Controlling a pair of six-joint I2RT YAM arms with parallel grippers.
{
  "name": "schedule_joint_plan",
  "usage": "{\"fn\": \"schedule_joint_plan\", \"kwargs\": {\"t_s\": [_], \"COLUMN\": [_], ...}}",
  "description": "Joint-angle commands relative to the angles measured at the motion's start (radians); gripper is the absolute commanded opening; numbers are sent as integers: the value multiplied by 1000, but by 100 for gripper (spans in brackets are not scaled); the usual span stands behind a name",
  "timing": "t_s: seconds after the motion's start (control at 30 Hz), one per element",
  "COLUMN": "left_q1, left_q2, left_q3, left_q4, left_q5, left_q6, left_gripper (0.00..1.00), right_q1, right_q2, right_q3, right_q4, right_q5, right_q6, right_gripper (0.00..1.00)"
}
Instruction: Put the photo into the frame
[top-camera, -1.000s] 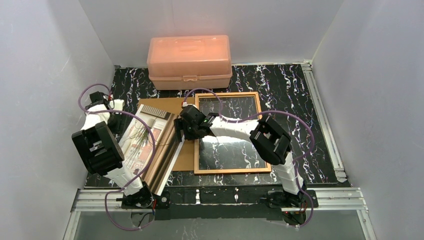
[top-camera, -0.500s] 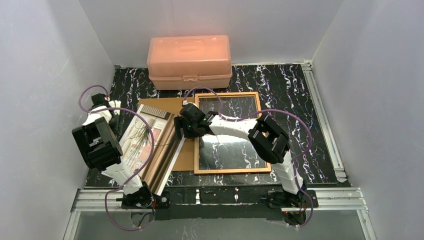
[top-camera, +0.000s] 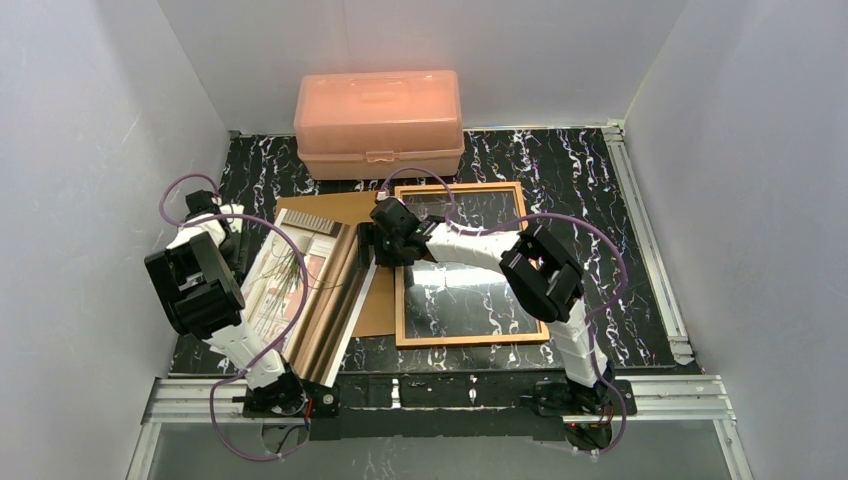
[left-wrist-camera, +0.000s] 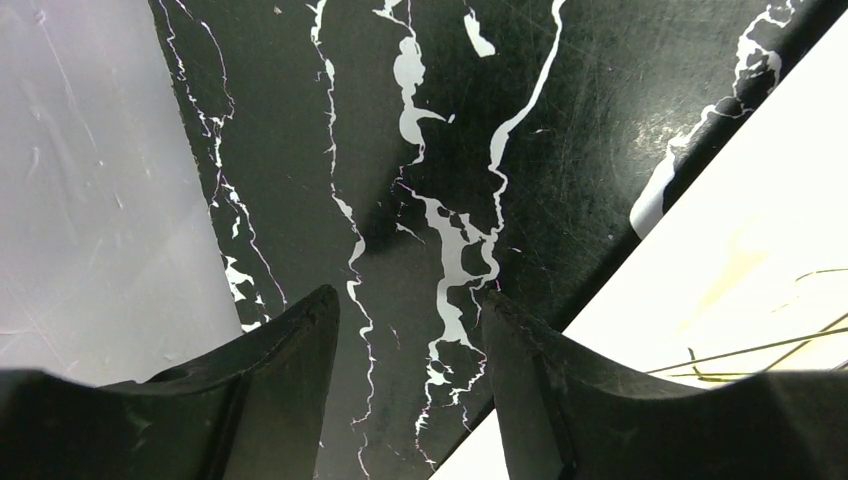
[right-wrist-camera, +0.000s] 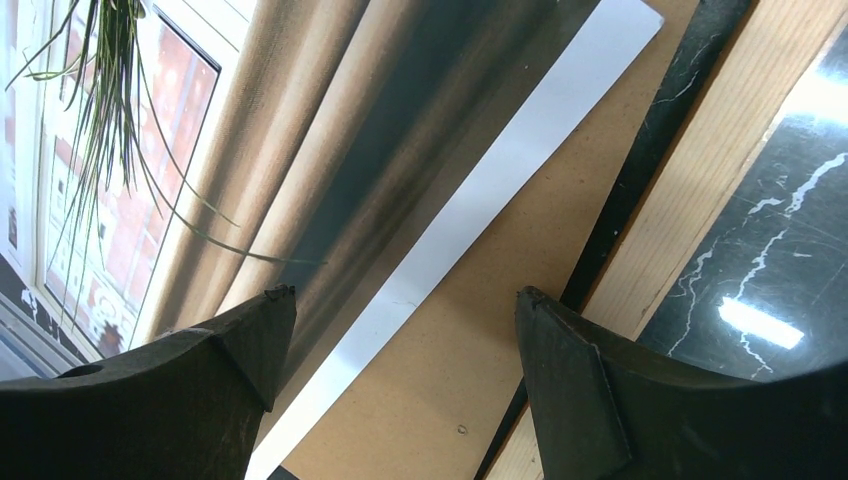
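On the worktop's (top-camera: 600, 200) left side, the photo (top-camera: 318, 300) is lying face up, overlapping the brown backing board (top-camera: 375, 312) beside the frame (top-camera: 470, 341). The right gripper (right-wrist-camera: 400, 300) is hovering spread apart over the photo's right edge; the left gripper (left-wrist-camera: 405, 300) is gaping by its left edge.

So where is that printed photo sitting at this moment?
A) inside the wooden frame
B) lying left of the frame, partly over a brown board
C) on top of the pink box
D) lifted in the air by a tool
B: the photo lies beside the frame, overlapping the brown board, and only the marble tabletop shows through the frame.
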Motion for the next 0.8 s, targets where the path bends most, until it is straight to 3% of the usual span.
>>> {"fn": "schedule_joint_plan", "kwargs": {"t_s": [0.0,0.27,0.77], "left_q1": [2,-34,-67], "left_q2": [21,12,30], "left_q3": [-18,-26,-70], "left_q4": [-30,-51,-51], "left_q5": [43,77,101], "left_q6": [-18,-43,-56], "left_gripper": [52,51,47], "right_q1": [-24,-29,-12], "right_q2": [0,56,92], "right_q3": [42,54,47], "right_q4": [-44,-36,5], "right_q5": [12,-95,-149], "right_q6": [-3,57,126], "right_gripper": [89,88,87]}}
